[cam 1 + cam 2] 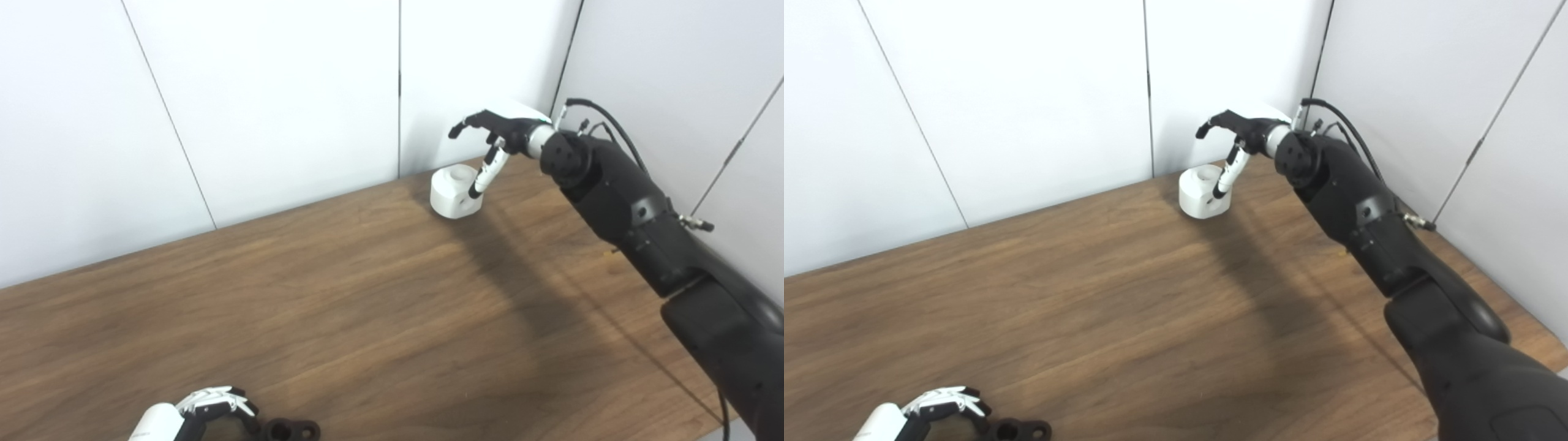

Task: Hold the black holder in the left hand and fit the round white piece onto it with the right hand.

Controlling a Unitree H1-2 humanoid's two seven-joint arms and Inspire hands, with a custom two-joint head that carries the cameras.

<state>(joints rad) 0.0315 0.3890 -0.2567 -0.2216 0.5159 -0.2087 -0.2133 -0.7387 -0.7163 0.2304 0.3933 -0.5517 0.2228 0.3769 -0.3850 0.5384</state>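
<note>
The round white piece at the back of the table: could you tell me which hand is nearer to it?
Right. The right hand hangs just above the round white piece, one finger reaching down in front of it. The left hand is far off at the table's near edge, beside the black holder.

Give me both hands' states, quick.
Left hand: curled, beside the black holder.
Right hand: open, empty, above the white piece.
</note>
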